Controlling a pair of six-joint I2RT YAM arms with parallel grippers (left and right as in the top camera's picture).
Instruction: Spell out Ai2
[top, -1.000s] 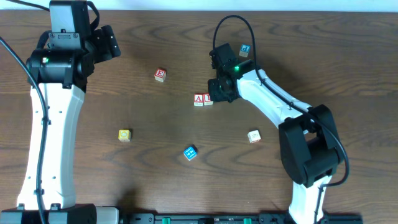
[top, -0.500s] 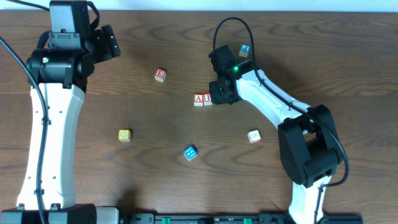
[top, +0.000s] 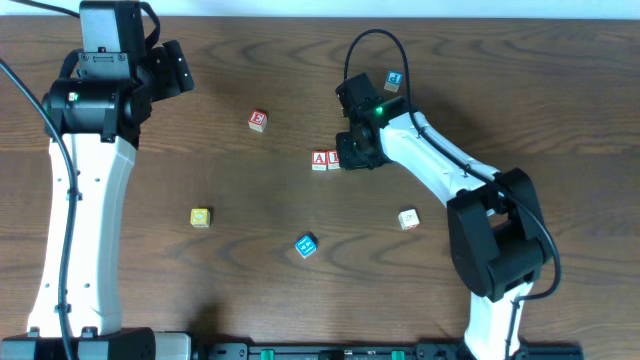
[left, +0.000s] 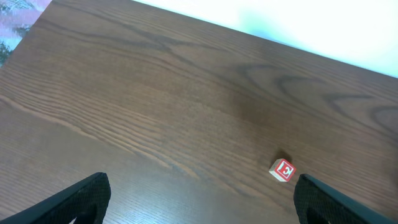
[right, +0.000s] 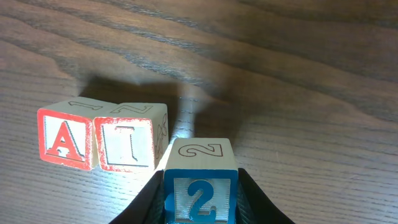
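Note:
The red A block (top: 319, 159) and red I block (top: 333, 158) stand side by side mid-table; in the right wrist view the A block (right: 64, 137) sits left of the I block (right: 127, 140). My right gripper (top: 357, 152) is shut on the blue 2 block (right: 201, 186), held just right of the I block and slightly nearer the camera. Whether it touches the I block I cannot tell. My left gripper (left: 199, 202) is open and empty at the far left, its fingers wide apart over bare table.
A red E block (top: 258, 121) lies left of the row, also in the left wrist view (left: 283, 169). A blue block (top: 393, 79) lies at the back, a yellow one (top: 200, 217) front left, a blue one (top: 306, 245) and a pale one (top: 408, 219) toward the front.
My right gripper has edged slightly lower and toward the I block with the 2 block in it. The left arm has not moved.

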